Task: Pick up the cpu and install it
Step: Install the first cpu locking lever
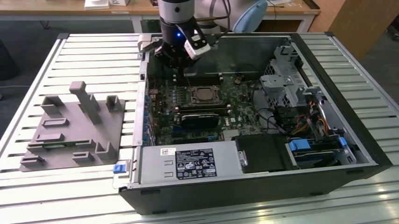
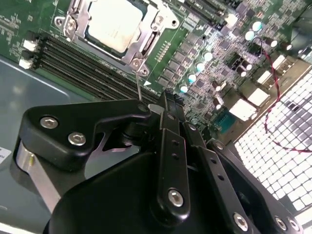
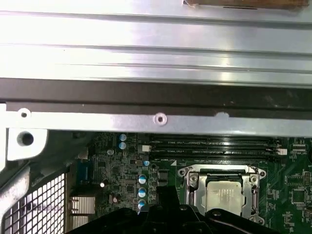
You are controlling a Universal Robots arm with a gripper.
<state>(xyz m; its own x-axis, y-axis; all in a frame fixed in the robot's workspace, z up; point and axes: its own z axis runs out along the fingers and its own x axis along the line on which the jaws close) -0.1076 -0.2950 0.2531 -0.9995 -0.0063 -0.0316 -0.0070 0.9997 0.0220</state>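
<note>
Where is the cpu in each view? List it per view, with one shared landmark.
Exterior view: cpu sits in its socket mid-motherboard, below the gripper.
Second wrist view: cpu in the metal frame, beyond the gripper.
First wrist view: cpu in the frame.
Shared landmark: memory slots beside the socket.

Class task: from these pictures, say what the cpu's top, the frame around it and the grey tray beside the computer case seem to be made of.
The cpu: top looks like brushed silvery metal, with a dull pale sheen. The socket frame: apparently bright plated steel, glinting, fixed by screws. The grey tray: probably matte plastic, uniformly grey with no shine, with moulded-looking blocks.
</note>
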